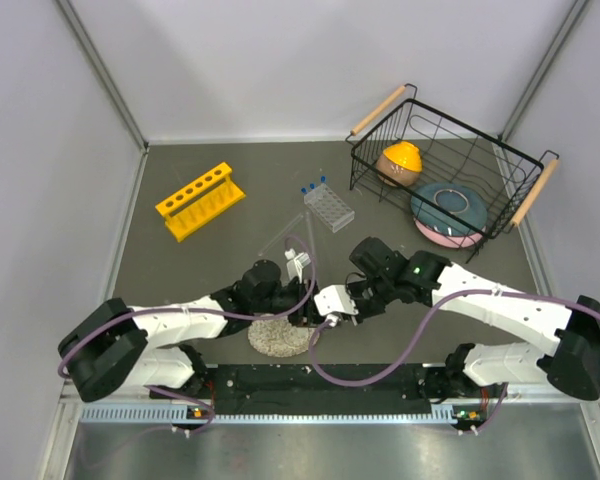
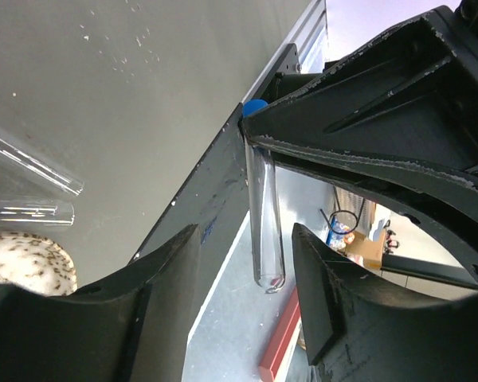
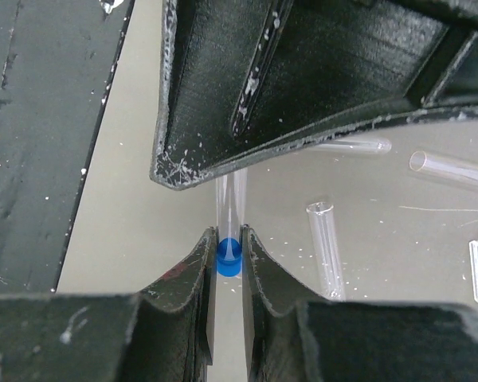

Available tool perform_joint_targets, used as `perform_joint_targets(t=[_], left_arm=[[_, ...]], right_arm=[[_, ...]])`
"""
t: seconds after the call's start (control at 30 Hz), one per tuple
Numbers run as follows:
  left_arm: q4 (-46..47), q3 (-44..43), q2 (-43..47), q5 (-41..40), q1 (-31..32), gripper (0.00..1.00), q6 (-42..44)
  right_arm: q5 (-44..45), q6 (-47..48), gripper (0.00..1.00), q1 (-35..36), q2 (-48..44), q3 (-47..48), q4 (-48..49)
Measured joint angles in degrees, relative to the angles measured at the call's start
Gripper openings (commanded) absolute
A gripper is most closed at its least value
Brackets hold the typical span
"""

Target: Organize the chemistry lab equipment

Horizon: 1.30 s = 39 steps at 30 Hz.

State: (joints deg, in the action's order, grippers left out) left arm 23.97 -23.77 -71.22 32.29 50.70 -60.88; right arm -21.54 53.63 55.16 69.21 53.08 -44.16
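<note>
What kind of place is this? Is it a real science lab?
Probably a robot practice booth, set up like a science bench. Two robot arms are bolted to a walled table, with a yellow tube rack, a clear rack of blue-capped vials, and a wire basket of dishes.

The left gripper (image 2: 243,243) and right gripper (image 3: 227,239) crowded together at the desk's (image 1: 180,270) near centre, a blue-capped vial (image 2: 263,223) between them. Loose test tubes (image 3: 327,243) lay just beyond. Bare desk opened leftward, before the yellow tube rack (image 1: 200,200); the wire basket (image 1: 365,170) filled the far right.
</note>
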Motion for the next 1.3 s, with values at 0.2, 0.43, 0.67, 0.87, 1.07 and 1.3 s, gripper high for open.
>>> perform_joint_targets(t=[0.2, 0.43, 0.67, 0.87, 1.07, 1.3], left_arm=[[-2.0, -2.6, -1.3, 0.5, 0.0, 0.53, 2.4], [-5.8, -5.5, -1.8, 0.5, 0.0, 0.26, 5.1], [-8.6, -7.1, -2.6, 1.2, -0.1, 0.07, 7.5], [-8.8, -7.1, -2.6, 2.0, -0.1, 0.0, 8.9], [-8.1, -6.5, -1.0, 2.6, -0.1, 0.0, 9.8], [-7.9, -1.4, 8.3, 0.3, -0.1, 0.0, 10.5]], right_arm=[[1.0, 0.3, 0.05, 1.0, 0.1, 0.0, 0.0], [2.3, 0.4, 0.06, 3.0, 0.1, 0.0, 0.0], [2.8, 0.3, 0.08, 3.3, 0.2, 0.0, 0.0], [2.8, -0.2, 0.16, 3.6, 0.2, 0.0, -0.1], [2.9, -1.4, 0.35, 3.6, 0.3, 2.5, -3.1], [0.5, -2.7, 0.6, 2.1, 0.3, 9.0, -7.3]])
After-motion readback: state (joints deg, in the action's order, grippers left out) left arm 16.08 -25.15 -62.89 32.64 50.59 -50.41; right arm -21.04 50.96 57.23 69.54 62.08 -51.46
